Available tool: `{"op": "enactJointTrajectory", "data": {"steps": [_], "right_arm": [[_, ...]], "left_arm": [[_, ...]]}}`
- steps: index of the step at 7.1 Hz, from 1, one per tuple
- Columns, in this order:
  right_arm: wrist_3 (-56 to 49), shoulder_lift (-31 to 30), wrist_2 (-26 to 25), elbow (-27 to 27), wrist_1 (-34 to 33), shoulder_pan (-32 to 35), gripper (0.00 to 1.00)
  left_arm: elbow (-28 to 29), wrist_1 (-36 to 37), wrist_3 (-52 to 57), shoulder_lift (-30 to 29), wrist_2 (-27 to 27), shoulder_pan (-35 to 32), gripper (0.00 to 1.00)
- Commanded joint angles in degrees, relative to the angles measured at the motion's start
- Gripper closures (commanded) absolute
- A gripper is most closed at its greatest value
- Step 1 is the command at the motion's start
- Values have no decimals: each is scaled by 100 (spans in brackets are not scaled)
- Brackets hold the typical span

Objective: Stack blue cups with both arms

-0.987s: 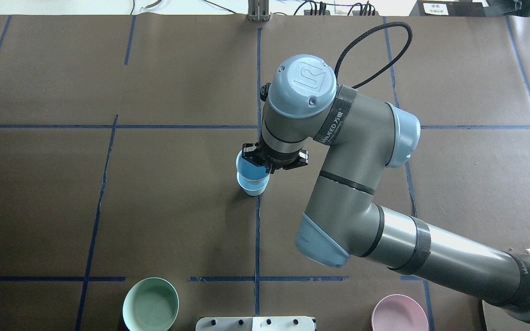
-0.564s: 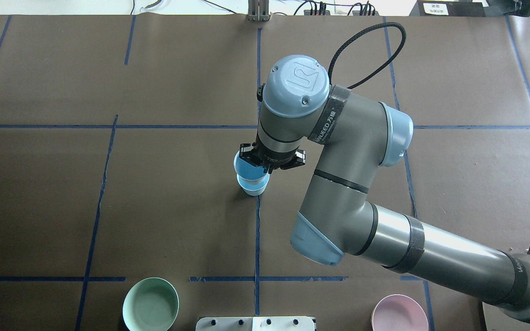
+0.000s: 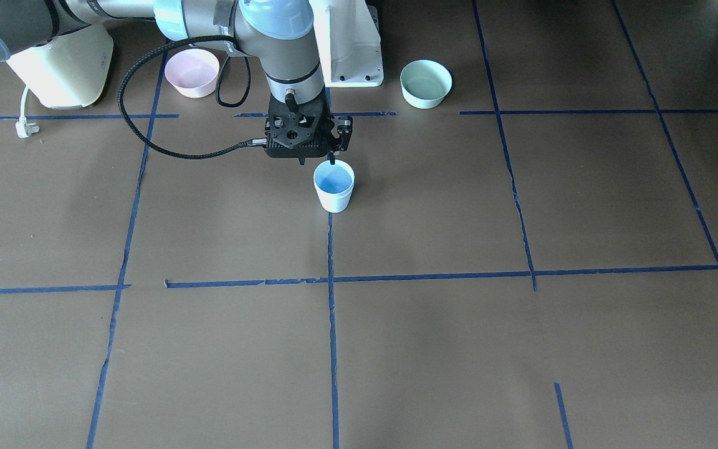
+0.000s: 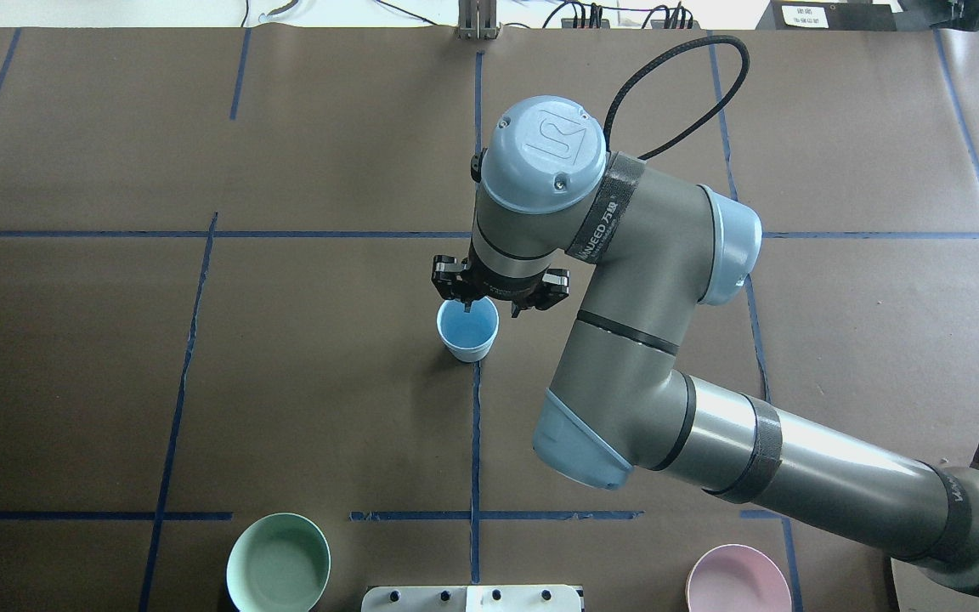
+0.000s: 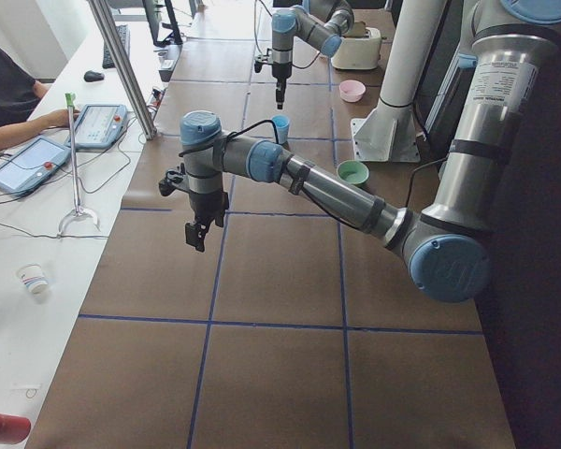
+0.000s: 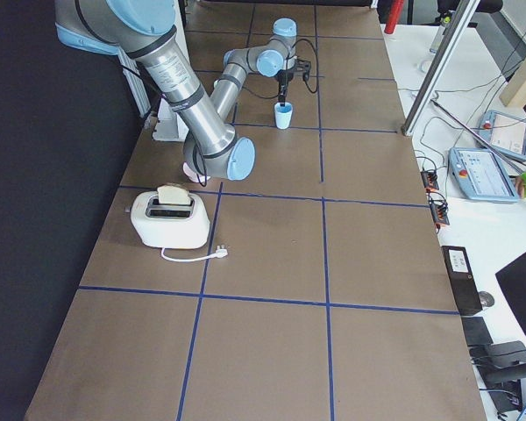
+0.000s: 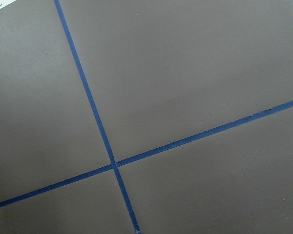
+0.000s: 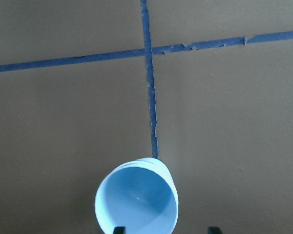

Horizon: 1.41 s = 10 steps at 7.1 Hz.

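Note:
The two pale blue cups (image 4: 467, 330) stand nested as one stack on the centre tape line, also seen in the front view (image 3: 334, 186) and the right wrist view (image 8: 136, 201), where a double rim shows. My right gripper (image 4: 491, 304) hovers just above the stack's far rim, open and empty (image 3: 316, 159); its fingertips (image 8: 118, 229) show apart at the wrist view's bottom edge. My left gripper (image 5: 198, 234) hangs over bare table far from the cups. It shows only in the left side view, open and empty.
A mint-green bowl (image 4: 278, 563) and a pink bowl (image 4: 738, 582) sit near the robot's edge, either side of the white pedestal (image 3: 346, 43). A toaster (image 6: 169, 217) stands on the right end. Operators and tablets (image 5: 23, 164) are beside the table.
The upper cup, held tilted over the lower one, now sits nested in it. The right gripper has let go, opened and shifted slightly away from the stack.

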Motion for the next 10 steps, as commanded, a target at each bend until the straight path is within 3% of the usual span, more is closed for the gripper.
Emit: {"op": "enactJointTrajectory", "data": {"steps": [1,2,3,6,8,10], "right_arm": [[-83,-75,39,158,-67,334,1],[-241,-484,92,481,-67,641,0],[-1156,-1124,145,928,-67,1062,0],[-3820,-2286,933,976,-76,2607,0],[-5726,-3025,1776,645,-50,3741,0],[-7327,-3553,2647,-241,-6,4901,0]], "left_arm": [[227,-12,132,0,-146,-200,0],[742,-29,760,0,-670,-559,0],[1191,-38,1149,0,-919,-867,0],[1161,-90,654,787,-991,-1089,0],[1099,-205,625,1158,-991,-1098,0],[1081,-214,625,1186,-991,-1098,0]]}}
